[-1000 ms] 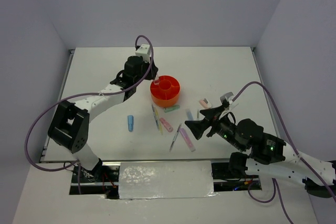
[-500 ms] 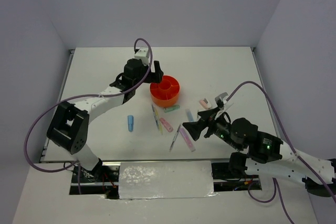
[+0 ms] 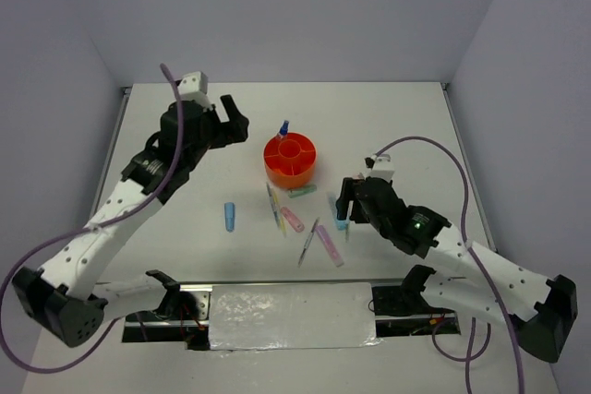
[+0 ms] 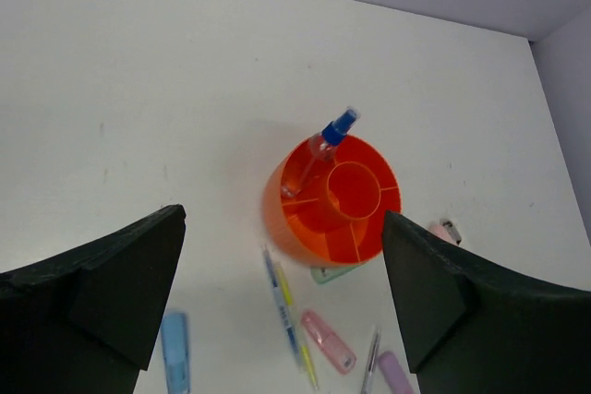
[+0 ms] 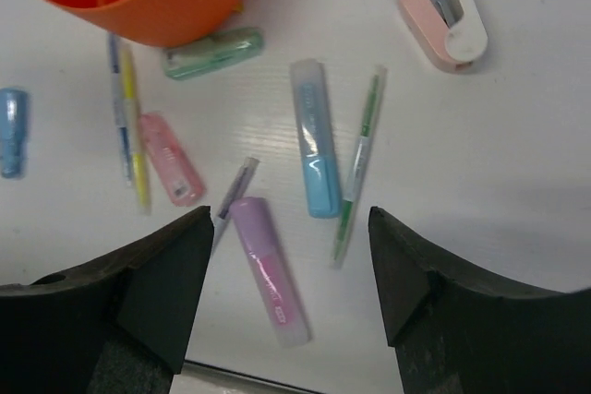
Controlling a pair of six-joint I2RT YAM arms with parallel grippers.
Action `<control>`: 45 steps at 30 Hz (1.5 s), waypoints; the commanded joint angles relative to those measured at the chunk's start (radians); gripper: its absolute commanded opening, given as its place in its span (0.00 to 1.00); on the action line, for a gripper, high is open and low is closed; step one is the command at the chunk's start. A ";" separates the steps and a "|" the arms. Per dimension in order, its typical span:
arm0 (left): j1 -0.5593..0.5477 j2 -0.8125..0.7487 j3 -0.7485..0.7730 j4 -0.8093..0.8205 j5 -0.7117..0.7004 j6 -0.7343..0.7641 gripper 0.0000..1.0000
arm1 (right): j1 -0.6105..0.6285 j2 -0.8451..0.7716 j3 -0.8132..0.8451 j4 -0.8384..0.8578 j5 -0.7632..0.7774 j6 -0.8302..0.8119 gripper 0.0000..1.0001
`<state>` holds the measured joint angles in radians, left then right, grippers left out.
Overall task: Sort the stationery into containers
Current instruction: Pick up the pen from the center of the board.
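Plainly white table (image 3: 397,117), pale grey walls (image 3: 277,16) — left claw (image 4: 282,219), right claw (image 5: 291,214) both spread wide.

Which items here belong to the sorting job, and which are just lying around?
Job:
round orange plastic organiser
blue-capped bottle standing in it
pastel markers
thin pens
pink-white stapler

Not job:
purple cables
crinkled white sheet at near edge
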<state>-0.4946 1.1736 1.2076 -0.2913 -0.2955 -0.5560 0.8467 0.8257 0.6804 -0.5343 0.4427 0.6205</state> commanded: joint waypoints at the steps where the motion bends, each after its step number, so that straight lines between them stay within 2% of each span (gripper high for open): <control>1: -0.004 -0.115 -0.028 -0.244 -0.065 -0.053 0.99 | -0.054 0.048 -0.036 0.054 -0.072 0.027 0.74; 2: -0.004 -0.138 -0.040 -0.262 -0.062 -0.050 0.99 | -0.069 0.065 -0.036 0.053 -0.062 0.033 0.72; 4: -0.004 -0.216 -0.081 -0.301 -0.047 -0.029 0.99 | -0.090 0.128 -0.030 0.046 -0.041 0.039 0.57; 6: -0.004 -0.287 -0.117 -0.322 -0.021 0.022 0.99 | -0.122 0.193 -0.027 0.066 -0.054 0.030 0.50; 8: -0.004 -0.330 -0.134 -0.333 0.039 0.076 0.99 | -0.147 0.252 -0.021 0.082 -0.062 0.019 0.49; 10: -0.004 -0.391 -0.170 -0.330 0.079 0.145 0.99 | -0.185 0.294 -0.005 0.091 -0.059 -0.002 0.44; 16: -0.004 -0.558 -0.359 -0.246 0.091 0.159 0.99 | -0.259 0.441 0.033 0.125 -0.136 -0.079 0.43; 26: -0.004 -0.528 -0.373 -0.247 0.157 0.173 0.99 | -0.268 0.572 0.047 0.194 -0.174 -0.088 0.42; 31: -0.004 -0.551 -0.378 -0.246 0.148 0.169 0.99 | -0.273 0.633 0.050 0.191 -0.174 -0.088 0.37; 36: -0.004 -0.562 -0.381 -0.246 0.147 0.169 0.99 | -0.273 0.630 0.033 0.188 -0.208 -0.076 0.36; 39: -0.004 -0.560 -0.379 -0.246 0.150 0.168 0.99 | -0.273 0.658 0.019 0.188 -0.228 -0.059 0.22; 40: -0.004 -0.560 -0.379 -0.246 0.148 0.168 0.99 | -0.273 0.659 0.016 0.188 -0.231 -0.056 0.12; 41: -0.004 -0.558 -0.379 -0.244 0.151 0.168 0.99 | -0.273 0.659 0.012 0.182 -0.229 -0.048 0.07; 45: -0.004 -0.542 -0.373 -0.244 0.159 0.142 0.99 | -0.271 0.583 0.010 0.152 -0.200 -0.024 0.04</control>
<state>-0.4946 0.6212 0.8276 -0.5713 -0.1520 -0.4160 0.5720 1.4460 0.6979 -0.3695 0.2630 0.5583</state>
